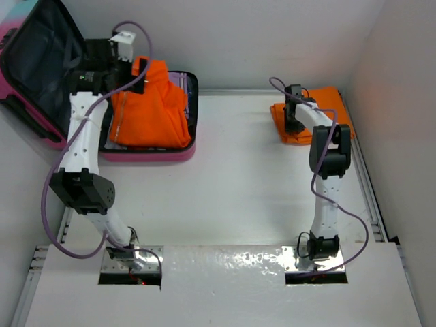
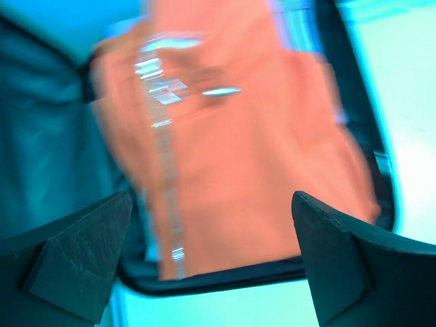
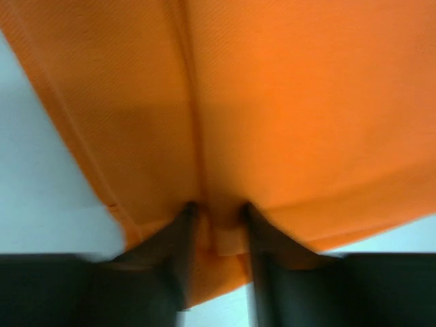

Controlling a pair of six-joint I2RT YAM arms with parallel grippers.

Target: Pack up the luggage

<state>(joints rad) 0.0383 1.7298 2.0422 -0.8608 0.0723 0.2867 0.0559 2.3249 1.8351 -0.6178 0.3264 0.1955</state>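
At the near edge of the white table (image 1: 238,184), the two arm bases are sitting side by side on metal plates. A purple cable (image 1: 48,204) is looping out from the left arm (image 1: 85,129), which is reaching toward the far left corner. The right arm (image 1: 325,191) is stretching toward the far right corner.

Further out on the left, the luggage (image 1: 146,155) is lying open on the table with its pink shell down. An orange zip jacket (image 1: 150,109) is filling most of the lower half. The left gripper (image 2: 211,211) is hovering high above this jacket with its dark fingers (image 2: 75,252) spread wide and nothing between them. The left wrist view is blurred, though the jacket's zip is showing as a pale line.

On the far right, a folded orange cloth (image 1: 327,102) is lying flat on the table, well apart from the luggage. The right gripper (image 3: 218,211) is standing at the near edge of the cloth, its jaws drawn narrow and pinching a small fold of the fabric between the fingers (image 3: 170,272).

Farthest back on the left, the luggage's lid (image 1: 41,61) is standing open against the wall, its dark grey lining facing the arms.
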